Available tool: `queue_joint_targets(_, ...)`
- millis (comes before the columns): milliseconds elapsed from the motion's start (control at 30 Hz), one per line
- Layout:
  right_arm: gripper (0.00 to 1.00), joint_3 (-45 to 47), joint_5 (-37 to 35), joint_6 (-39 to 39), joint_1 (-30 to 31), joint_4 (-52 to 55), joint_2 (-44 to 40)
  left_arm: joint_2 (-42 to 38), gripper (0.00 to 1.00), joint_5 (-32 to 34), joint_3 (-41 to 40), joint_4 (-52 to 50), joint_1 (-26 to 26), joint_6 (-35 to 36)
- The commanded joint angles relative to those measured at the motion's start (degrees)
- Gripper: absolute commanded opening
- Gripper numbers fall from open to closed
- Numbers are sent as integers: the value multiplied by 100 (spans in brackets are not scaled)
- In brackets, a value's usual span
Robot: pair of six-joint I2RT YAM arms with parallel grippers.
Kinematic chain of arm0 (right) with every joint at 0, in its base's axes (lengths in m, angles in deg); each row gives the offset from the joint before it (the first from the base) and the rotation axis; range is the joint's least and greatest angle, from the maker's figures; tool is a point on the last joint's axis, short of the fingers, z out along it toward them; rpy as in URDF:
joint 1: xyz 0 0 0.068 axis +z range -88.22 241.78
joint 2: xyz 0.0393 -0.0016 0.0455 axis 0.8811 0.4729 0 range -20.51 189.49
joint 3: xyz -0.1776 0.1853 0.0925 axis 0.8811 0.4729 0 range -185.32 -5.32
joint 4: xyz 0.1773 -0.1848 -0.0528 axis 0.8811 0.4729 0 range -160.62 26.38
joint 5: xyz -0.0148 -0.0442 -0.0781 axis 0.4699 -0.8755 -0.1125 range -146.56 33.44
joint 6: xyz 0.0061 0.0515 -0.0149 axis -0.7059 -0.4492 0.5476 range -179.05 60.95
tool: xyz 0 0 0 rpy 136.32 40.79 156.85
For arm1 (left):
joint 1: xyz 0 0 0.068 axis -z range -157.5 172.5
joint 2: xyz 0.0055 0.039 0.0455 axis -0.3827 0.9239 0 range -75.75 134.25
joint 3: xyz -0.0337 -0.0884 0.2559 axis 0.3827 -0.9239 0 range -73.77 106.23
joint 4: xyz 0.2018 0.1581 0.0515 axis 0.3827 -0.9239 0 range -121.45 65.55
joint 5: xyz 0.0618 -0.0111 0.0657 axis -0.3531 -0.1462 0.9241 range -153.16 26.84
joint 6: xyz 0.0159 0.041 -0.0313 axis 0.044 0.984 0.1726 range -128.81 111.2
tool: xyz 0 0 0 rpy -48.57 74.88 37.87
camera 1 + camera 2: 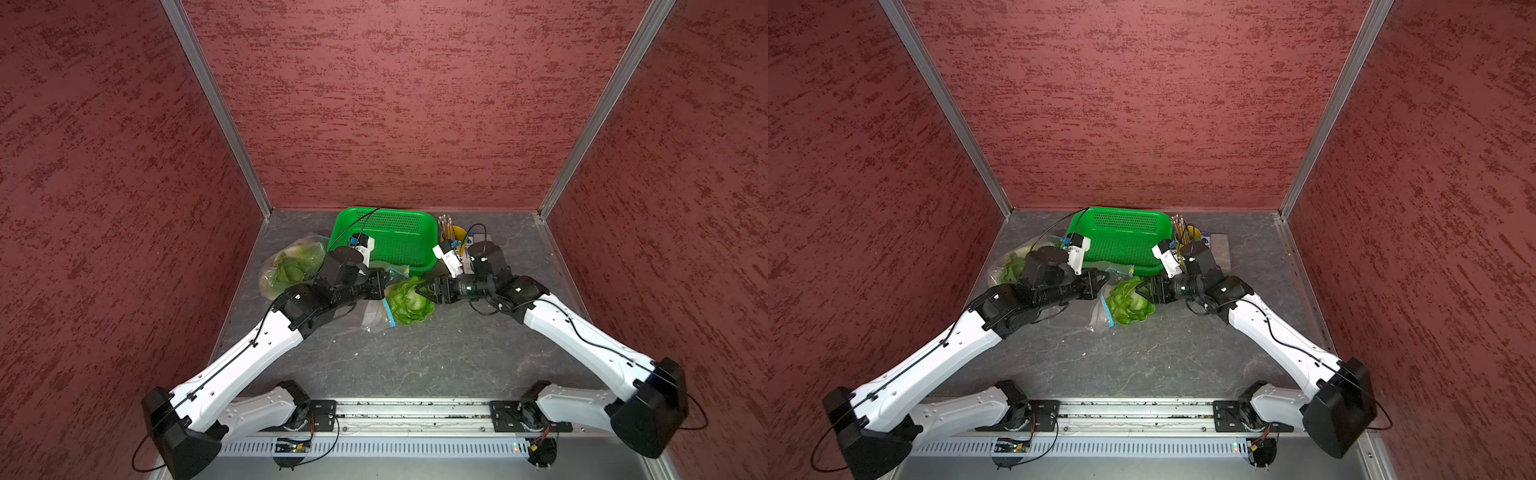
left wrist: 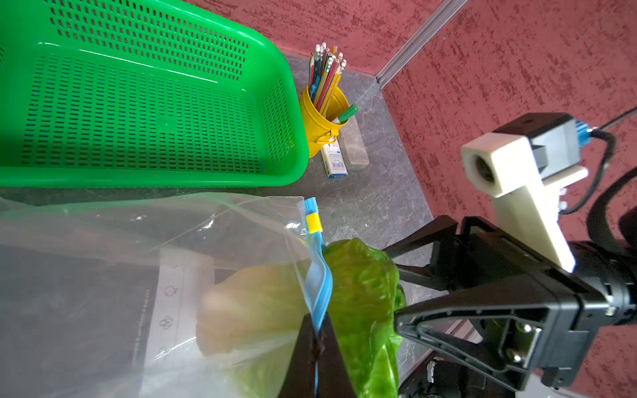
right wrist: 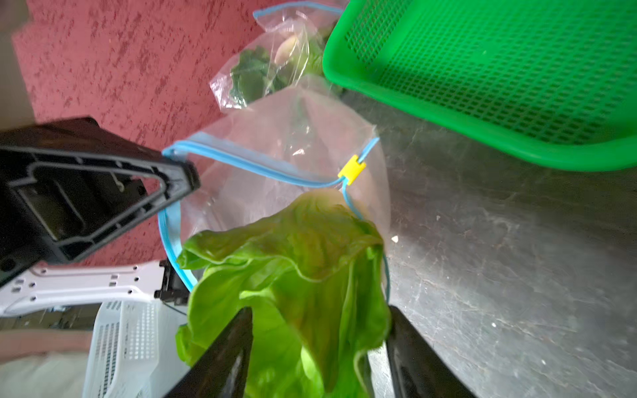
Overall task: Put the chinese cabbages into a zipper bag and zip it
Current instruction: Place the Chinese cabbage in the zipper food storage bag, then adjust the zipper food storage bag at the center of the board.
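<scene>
Though top views obscure it, your left claw (image 2: pixel 315 322) clamps the clear zipper bag (image 2: pixel 120 248); right claw (image 3: pixel 320 310) gapes around crinkled green cabbage (image 3: pixel 293 262).

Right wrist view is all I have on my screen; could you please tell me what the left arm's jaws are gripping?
Observer: In the left wrist view, the left gripper has its jaws shut on the blue zipper strip of the zipper bag.
Operator: Thanks. How far inside is the cabbage?
Observer: Seen through the plastic, the cabbage has its whitish base past the zipper; the green leaves are outside.
Operator: And what stands beyond the basket?
Observer: A yellow cup of pencils, right beside the green basket, near the back corner.
</scene>
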Motion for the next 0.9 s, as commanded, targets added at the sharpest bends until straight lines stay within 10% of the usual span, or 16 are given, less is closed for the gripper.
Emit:
queue_joint_targets(0,65,-433,-1104,-27,32,467,-305,-259,0,256,112,242,-50,-231)
queue_joint_targets(300,64,251,-2377,-765,28,780,-568,-549,0,352,-99,330,-236,-466)
queue_joint_targets(867,58,2004,134,-2826,509,-3399,393,-574,0,-31,-625,979,-411,-967)
